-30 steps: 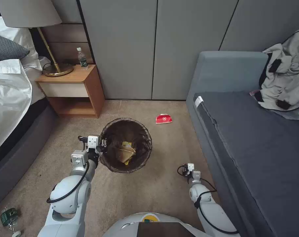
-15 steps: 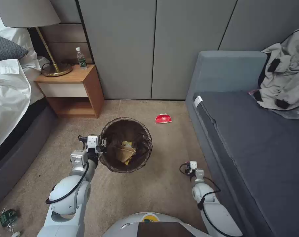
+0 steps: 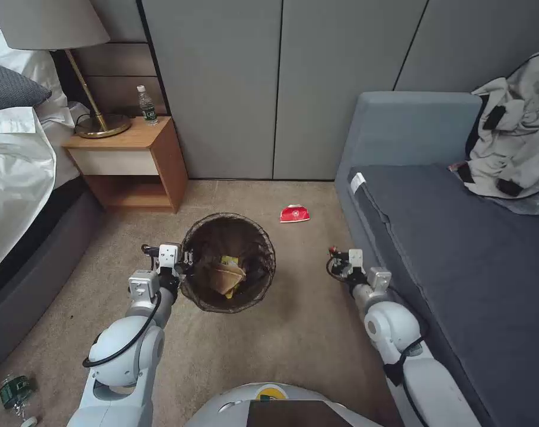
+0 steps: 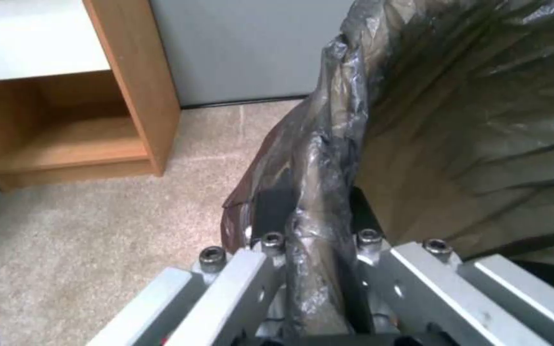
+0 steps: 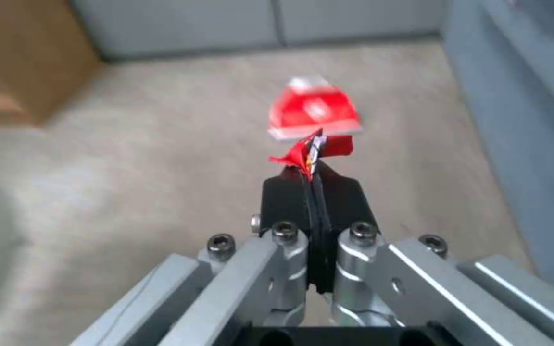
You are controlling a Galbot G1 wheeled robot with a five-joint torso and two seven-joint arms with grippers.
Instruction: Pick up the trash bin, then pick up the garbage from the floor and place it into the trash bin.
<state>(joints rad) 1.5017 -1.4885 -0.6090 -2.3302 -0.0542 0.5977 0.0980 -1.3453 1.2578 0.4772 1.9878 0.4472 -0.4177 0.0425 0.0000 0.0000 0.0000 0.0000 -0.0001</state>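
Since the earlier frame the right gripper [image 3: 338,261] has risen toward frame centre, clenched on a red scrap [image 5: 310,150]. Left gripper [image 3: 183,261] clamps the bin [image 3: 228,262] rim, centre; litter inside. Carton [image 3: 294,214] above and bottle [image 3: 12,391] lower left remain.

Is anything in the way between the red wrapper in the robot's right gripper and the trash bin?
Nothing visible. The right gripper pinches the red wrapper above bare carpet, beside the trash bin that the left gripper holds by its rim, top open.
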